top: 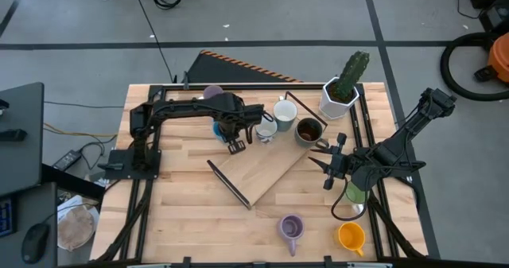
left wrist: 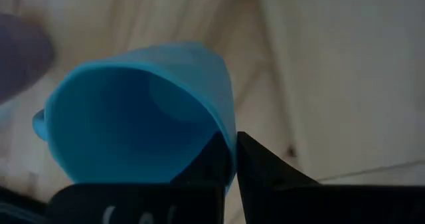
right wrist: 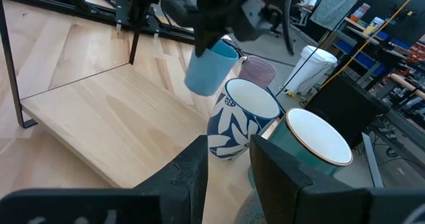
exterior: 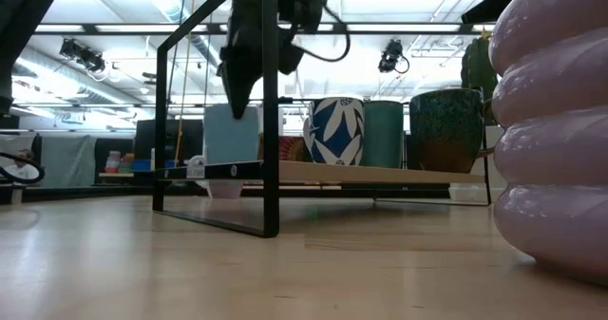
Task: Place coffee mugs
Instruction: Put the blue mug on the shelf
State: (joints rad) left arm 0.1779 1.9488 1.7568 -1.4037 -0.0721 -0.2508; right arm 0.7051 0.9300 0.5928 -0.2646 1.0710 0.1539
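The wooden bench (top: 183, 220) holds a raised board (top: 262, 168) in its middle. A cactus pot (top: 340, 97) stands at about 1 o'clock. The left tool (top: 225, 133) pinches the rim of the blue mug (right wrist: 209, 68) and holds it up at 12 o'clock, beside the leaf-print mug (right wrist: 239, 117). The right tool (top: 328, 165) waits at 3 o'clock, fingers apart. The purple mug (top: 291, 228) and orange mug (top: 351, 237) sit near 5 o'clock.

No text or label can be read.

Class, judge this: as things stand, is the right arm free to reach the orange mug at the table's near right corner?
Probably yes. The right gripper looks empty, and the orange mug stands in the open near it, only the green mug beside the arm.
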